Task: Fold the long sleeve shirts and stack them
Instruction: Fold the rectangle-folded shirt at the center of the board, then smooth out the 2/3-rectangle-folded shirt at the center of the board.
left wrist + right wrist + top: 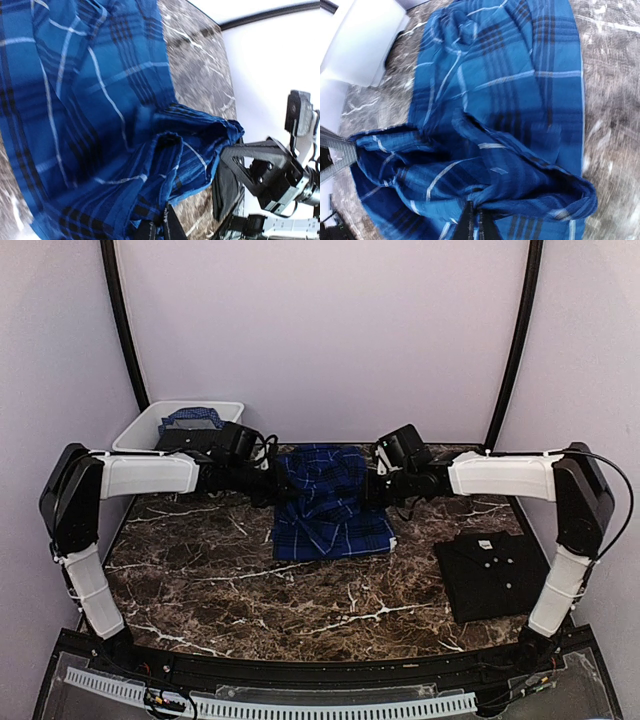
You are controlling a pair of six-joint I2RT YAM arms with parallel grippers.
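Note:
A royal-blue plaid shirt (325, 505) lies in the middle of the marble table, its middle lifted. My left gripper (272, 483) is shut on its left side; in the left wrist view the fingertips (161, 226) pinch bunched plaid cloth (100, 110). My right gripper (372, 483) is shut on the right side; in the right wrist view its fingertips (474, 222) clamp a gathered fold of the same shirt (510, 90). A plain black shirt (492, 573) with white buttons lies folded at the near right.
A white plastic tub (150, 422) with blue cloth inside stands at the back left corner, also showing in the right wrist view (360, 40). Black curved frame posts (122, 320) rise at the back. The marble tabletop (250, 600) extends in front of the shirts.

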